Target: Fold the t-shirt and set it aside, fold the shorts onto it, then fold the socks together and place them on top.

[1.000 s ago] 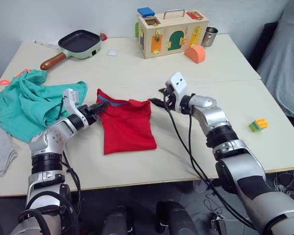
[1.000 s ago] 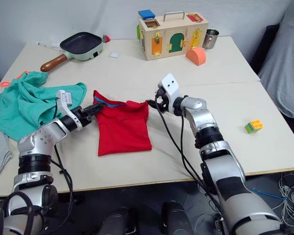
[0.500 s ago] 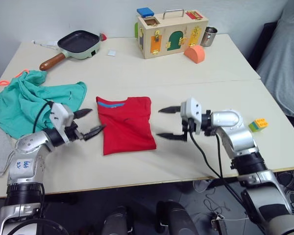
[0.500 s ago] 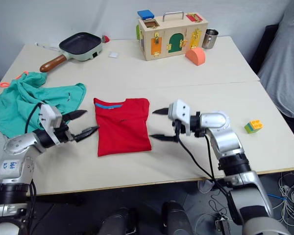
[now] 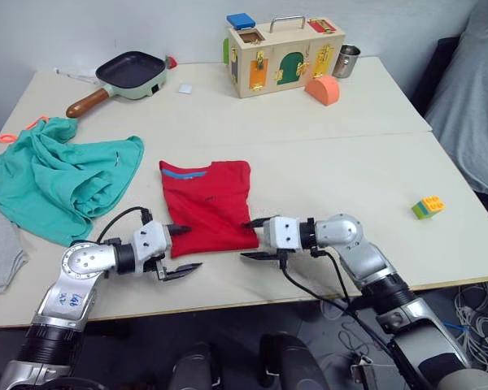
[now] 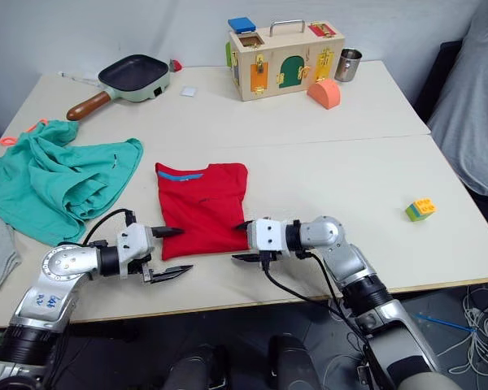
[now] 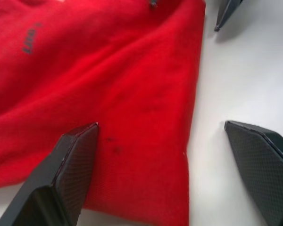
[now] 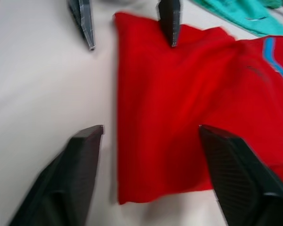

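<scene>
Head views: the t-shirt, partly folded, lies flat on the tabletop between the left pincer and right pincer, both open, each at a near corner of the hem; the shorts lie beyond the left pincer.

Left wrist view: one finger over red cloth, the other on bare tabletop, straddling the hem edge.

Right wrist view: likewise astride the opposite corner. Judged best: pinch both corners level, lift together, fold toward the collar evenly.
</scene>
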Motion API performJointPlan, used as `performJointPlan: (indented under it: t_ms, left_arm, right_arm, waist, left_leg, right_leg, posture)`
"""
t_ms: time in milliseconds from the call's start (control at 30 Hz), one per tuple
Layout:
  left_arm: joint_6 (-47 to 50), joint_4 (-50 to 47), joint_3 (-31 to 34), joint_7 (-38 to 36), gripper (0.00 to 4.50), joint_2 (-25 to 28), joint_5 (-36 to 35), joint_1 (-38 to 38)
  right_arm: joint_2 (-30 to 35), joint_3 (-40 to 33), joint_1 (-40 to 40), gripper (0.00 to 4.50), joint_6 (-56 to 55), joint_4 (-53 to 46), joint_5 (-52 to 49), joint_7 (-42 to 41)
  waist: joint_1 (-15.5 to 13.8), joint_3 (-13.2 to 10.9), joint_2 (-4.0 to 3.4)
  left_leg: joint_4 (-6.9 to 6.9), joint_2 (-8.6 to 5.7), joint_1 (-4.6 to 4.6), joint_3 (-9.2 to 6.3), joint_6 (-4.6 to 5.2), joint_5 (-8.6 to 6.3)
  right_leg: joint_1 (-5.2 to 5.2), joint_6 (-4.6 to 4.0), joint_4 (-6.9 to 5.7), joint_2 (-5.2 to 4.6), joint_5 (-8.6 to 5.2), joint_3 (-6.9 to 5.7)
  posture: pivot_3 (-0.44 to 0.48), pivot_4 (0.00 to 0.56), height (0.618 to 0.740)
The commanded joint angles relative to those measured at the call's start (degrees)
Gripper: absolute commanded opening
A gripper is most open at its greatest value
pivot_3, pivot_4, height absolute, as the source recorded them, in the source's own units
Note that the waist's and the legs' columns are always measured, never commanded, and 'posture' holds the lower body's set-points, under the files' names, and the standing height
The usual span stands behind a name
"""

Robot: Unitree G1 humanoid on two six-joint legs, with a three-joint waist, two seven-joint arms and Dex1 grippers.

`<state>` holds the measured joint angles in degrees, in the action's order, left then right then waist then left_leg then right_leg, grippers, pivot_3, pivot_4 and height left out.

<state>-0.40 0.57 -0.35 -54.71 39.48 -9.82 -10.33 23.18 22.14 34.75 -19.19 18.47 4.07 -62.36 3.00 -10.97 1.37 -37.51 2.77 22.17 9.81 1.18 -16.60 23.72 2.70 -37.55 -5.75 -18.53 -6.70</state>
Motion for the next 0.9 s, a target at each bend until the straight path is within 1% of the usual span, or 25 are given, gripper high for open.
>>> performJointPlan:
  t_ms: [33, 67, 167, 200, 267, 333, 400, 433, 467, 600, 767, 900]
  left_arm:
    - [0.6, 0.5, -0.1, 3.1, 4.5, 0.6, 3.3, 0.2]
    - [1.0, 0.8, -0.4, 3.0, 4.5, 0.8, 3.6, 0.0]
    - [1.5, 1.5, -1.4, 3.4, 3.88, 1.5, 5.1, -0.5]
    - [1.6, 1.7, -1.8, 3.0, 3.62, 1.8, 5.3, -0.7]
    - [2.2, 1.9, -2.5, 1.8, 3.01, 2.1, 4.9, -0.9]
    - [2.4, 1.3, -3.1, -0.8, 2.48, 2.9, 3.1, -0.4]
    - [2.2, -0.1, -2.9, -3.2, 1.86, 3.7, 1.3, 0.7]
    - [2.7, -1.3, -2.6, -4.5, 1.64, 4.2, -0.1, 1.6]
    - [2.6, -2.4, -2.2, -5.3, 1.28, 4.7, -0.8, 2.4]
    - [3.7, -7.9, -0.1, -7.3, 0.05, 7.0, -4.2, 6.7]
    - [5.5, -15.2, 3.2, -7.9, 0.05, 8.9, -7.8, 14.2]
    - [5.8, -18.6, 4.4, -6.8, 0.05, 9.0, -8.2, 18.6]
  right_arm:
    - [0.1, 0.9, 2.6, 1.58, -4.2, 3.9, 4.6, 3.5]
    - [-0.1, 1.1, 3.1, 1.22, -4.1, 5.0, 5.4, 4.2]
    - [-0.5, 1.1, 3.4, 0.2, -2.9, 5.8, 5.6, 5.0]
    - [-0.5, 1.0, 3.3, 0.0, -2.1, 5.5, 5.2, 4.7]
    - [-0.1, 0.7, 2.7, 0.0, -0.1, 4.1, 4.1, 3.4]
    - [1.1, 0.2, 1.0, 0.0, 2.9, 0.3, 1.5, 0.9]
    - [2.7, -0.4, -1.3, 0.0, 6.7, -4.6, -1.9, -2.1]
    - [3.6, -0.6, -2.5, 0.0, 8.4, -7.1, -3.1, -3.2]
    - [4.8, -0.7, -3.8, 0.0, 9.5, -9.8, -4.4, -4.5]
    - [9.7, -1.6, -10.3, 0.0, 14.6, -20.4, -7.0, -6.0]
    - [13.6, -2.5, -17.7, 0.0, 18.7, -29.7, -8.6, -4.9]
    - [14.7, -3.0, -19.8, 0.0, 19.6, -31.4, -8.6, -3.2]
  waist:
    - [0.0, 0.0, 0.0]
    - [0.0, 0.0, 0.0]
    - [0.0, 0.0, 0.01]
    - [0.0, 0.0, 0.01]
    - [0.0, 0.0, 0.0]
    - [0.0, 0.0, 0.0]
    - [-0.1, 0.0, 0.0]
    - [-0.1, 0.0, 0.01]
    - [-0.2, 0.0, 0.01]
    - [0.0, 0.0, 0.0]
    - [-0.1, 0.0, 0.01]
    - [-0.5, 0.0, 0.01]
  left_leg:
    - [-0.01, 0.0, -0.02, 0.0, 0.03, 0.02]
    - [-0.05, 0.01, -0.05, 0.0, 0.03, 0.03]
    - [-0.05, 0.01, -0.14, -0.02, 0.0, 0.06]
    - [-0.04, 0.01, -0.18, -0.02, -0.03, 0.08]
    - [-0.02, 0.02, -0.24, -0.04, -0.04, 0.12]
    - [0.03, 0.02, -0.33, -0.04, -0.06, 0.14]
    - [0.14, 0.01, -0.41, -0.04, -0.06, 0.14]
    - [0.2, 0.01, -0.41, -0.05, -0.08, 0.13]
    - [0.24, 0.01, -0.45, -0.05, -0.11, 0.11]
    - [0.41, 0.02, -0.47, -0.02, -0.17, 0.04]
    - [0.4, 0.03, -0.44, -0.02, -0.12, -0.07]
    - [0.41, 0.03, -0.45, -0.03, -0.14, -0.1]
  right_leg:
    - [-0.02, 0.0, -0.01, -0.01, 0.0, 0.0]
    - [-0.05, 0.0, -0.05, -0.02, 0.0, 0.0]
    - [-0.1, 0.0, -0.13, -0.04, 0.0, 0.01]
    - [-0.12, 0.0, -0.17, -0.04, 0.0, 0.01]
    - [-0.16, -0.01, -0.2, -0.04, 0.0, 0.01]
    - [-0.23, -0.03, -0.21, -0.06, 0.01, 0.02]
    - [-0.25, -0.06, -0.21, -0.07, -0.01, 0.03]
    - [-0.25, -0.11, -0.19, -0.07, -0.03, 0.02]
    - [-0.25, -0.14, -0.19, -0.07, -0.05, 0.02]
    - [-0.22, -0.29, -0.1, -0.06, -0.14, 0.01]
    - [-0.25, -0.28, 0.07, -0.04, -0.15, 0.0]
    - [-0.26, -0.28, 0.1, -0.05, -0.15, 0.01]
  posture:
    - [0.0, 0.15, 0.74]
    - [0.0, 0.15, 0.74]
    - [0.0, 0.15, 0.74]
    - [0.0, 0.15, 0.74]
    - [0.0, 0.15, 0.74]
    - [0.0, 0.15, 0.74]
    - [0.0, 0.15, 0.74]
    - [0.0, 0.15, 0.74]
    - [0.0, 0.15, 0.74]
    - [0.0, 0.15, 0.74]
    - [0.0, 0.15, 0.74]
    - [0.0, 0.15, 0.74]
